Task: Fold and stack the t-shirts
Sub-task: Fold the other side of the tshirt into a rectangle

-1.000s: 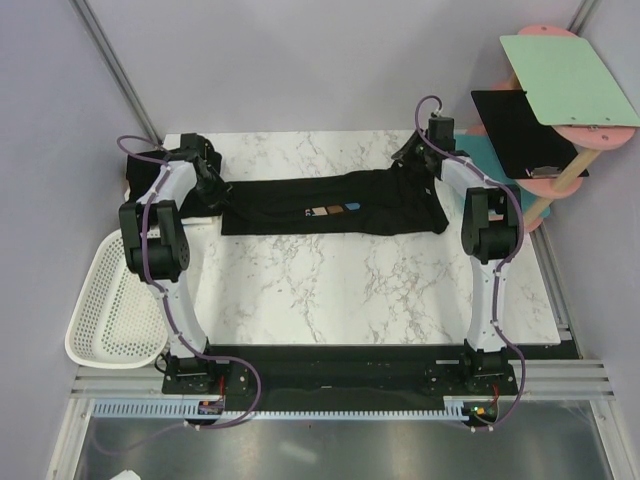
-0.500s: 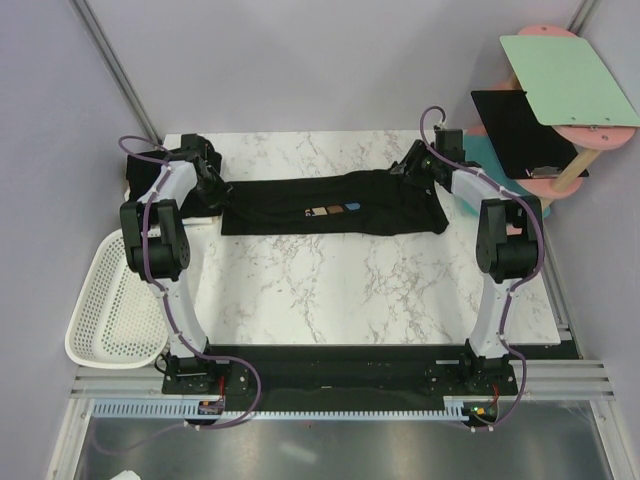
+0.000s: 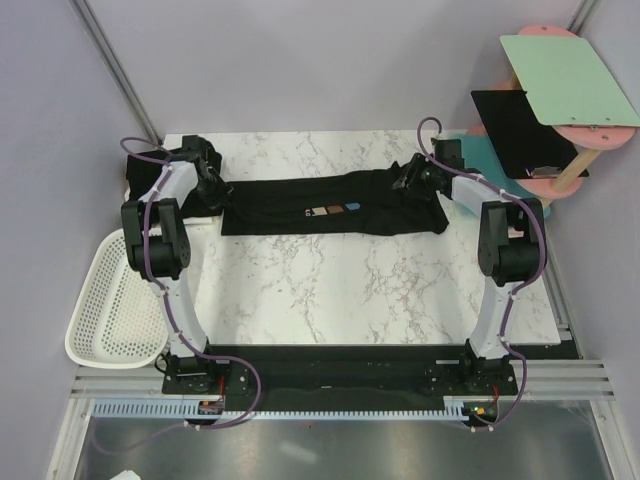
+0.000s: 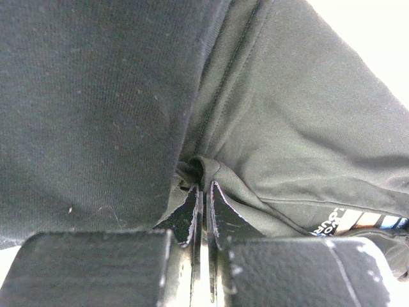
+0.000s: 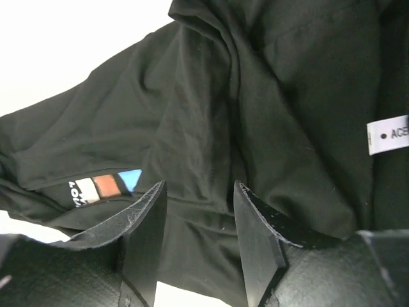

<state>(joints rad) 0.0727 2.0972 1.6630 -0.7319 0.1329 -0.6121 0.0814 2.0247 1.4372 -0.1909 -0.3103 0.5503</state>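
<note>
1 t-shirt (image 3: pixel 330 205) is laid in a long band across the table (image 3: pixel 330 290) — pinched at 1 end by the left gripper (image 4: pixel 203 192), the right gripper (image 5: pixel 195 224) parted, empty — with crosswise folds and stacking judged outstanding.

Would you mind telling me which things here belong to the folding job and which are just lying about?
Belonging to the job: t-shirt, spread on the table; left gripper, shut on it; right gripper, open over it.
Lying about: white mesh basket; black panel; green board.
</note>
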